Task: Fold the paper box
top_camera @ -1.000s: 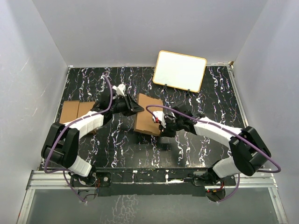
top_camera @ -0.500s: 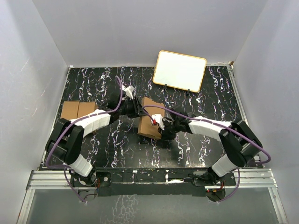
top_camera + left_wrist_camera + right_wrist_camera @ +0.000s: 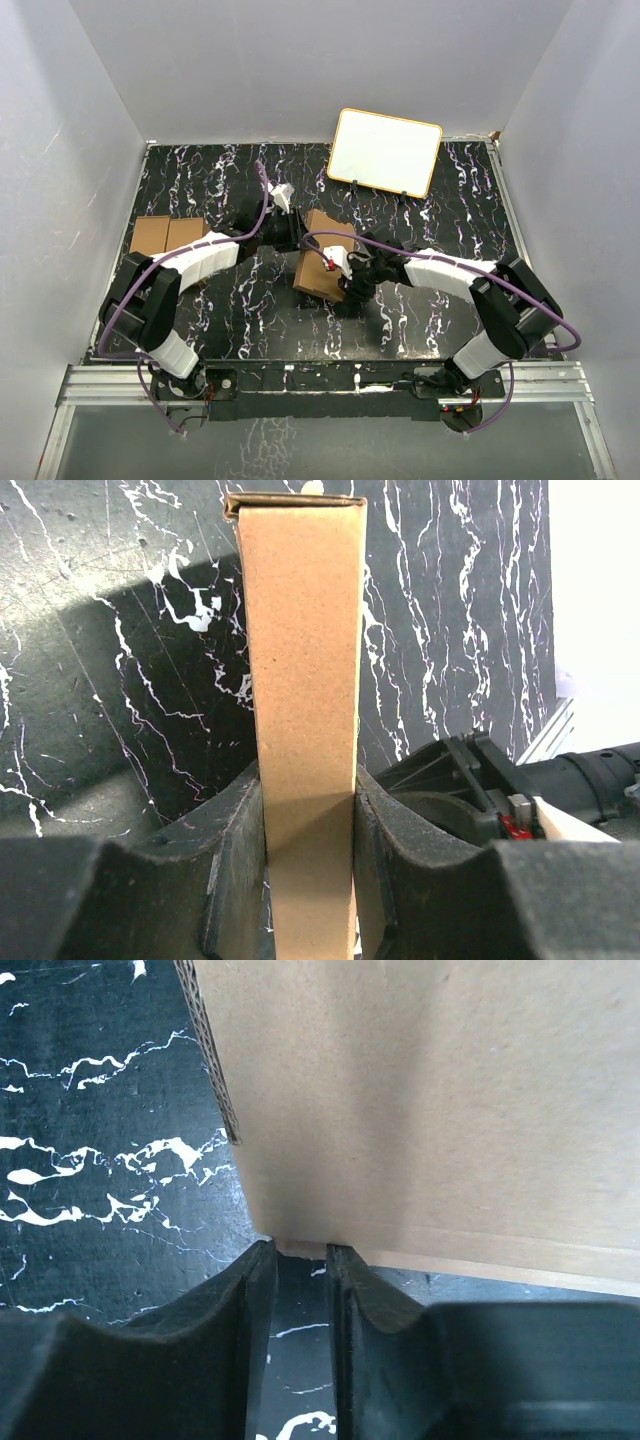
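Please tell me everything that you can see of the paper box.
The paper box is plain brown cardboard, corrugated at its cut edge, folded into a slim carton. It is near the middle of the table. The left gripper clamps its two broad faces; the tips of the right gripper meet one edge, grip unclear.

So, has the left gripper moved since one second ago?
Yes. In the top view the left gripper has turned a little but hardly shifted, and it clamps the paper box.
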Robot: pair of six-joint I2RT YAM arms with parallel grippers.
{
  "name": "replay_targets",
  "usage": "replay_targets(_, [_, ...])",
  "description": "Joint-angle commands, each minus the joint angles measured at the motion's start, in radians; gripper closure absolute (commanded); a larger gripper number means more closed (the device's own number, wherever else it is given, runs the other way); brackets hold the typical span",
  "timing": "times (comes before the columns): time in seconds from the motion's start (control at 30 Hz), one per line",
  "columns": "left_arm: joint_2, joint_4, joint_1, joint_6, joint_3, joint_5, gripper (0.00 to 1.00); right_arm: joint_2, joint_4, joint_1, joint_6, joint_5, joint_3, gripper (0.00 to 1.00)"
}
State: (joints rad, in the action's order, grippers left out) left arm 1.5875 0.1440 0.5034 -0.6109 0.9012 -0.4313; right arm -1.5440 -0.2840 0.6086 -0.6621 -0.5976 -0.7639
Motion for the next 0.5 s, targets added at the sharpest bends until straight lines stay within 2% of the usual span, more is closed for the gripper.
replay_targets(0.0, [0.029, -0.138, 0.016, 0.114, 0.018, 0.023, 1.00, 0.082, 0.052, -0.018, -0.064, -0.037, -0.033, 0.66])
replay_targets(0.23, [0.046, -0.170, 0.017, 0.131, 0.062, 0.021, 1.00, 0.138, -0.088, -0.084, -0.147, -0.163, -0.071, 0.65])
replay_targets(0.47, [0.068, -0.271, 0.030, 0.204, 0.163, 0.022, 1.00, 0.211, -0.092, -0.338, -0.067, -0.343, -0.092, 0.64])
